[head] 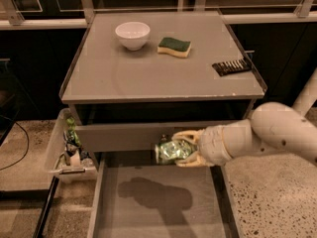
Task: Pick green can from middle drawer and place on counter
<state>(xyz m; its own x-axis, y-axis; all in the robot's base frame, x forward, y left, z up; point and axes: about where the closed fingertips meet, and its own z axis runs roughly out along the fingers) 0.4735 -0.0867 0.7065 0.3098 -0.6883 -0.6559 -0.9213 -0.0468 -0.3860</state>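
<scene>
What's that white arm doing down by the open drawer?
The robot's gripper is shut on a dented green can, fingers above and below it, holding it in the air over the open middle drawer. The can is not yet on the counter, where a white bowl, a sponge and a small black object sit.

Cream gripper (176,148) on rounded white arm (277,133)

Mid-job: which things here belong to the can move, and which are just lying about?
Job: gripper holding green can above middle drawer; counter.
Lying about: white bowl, sponge, black comb-like item, plastic bin.
</scene>
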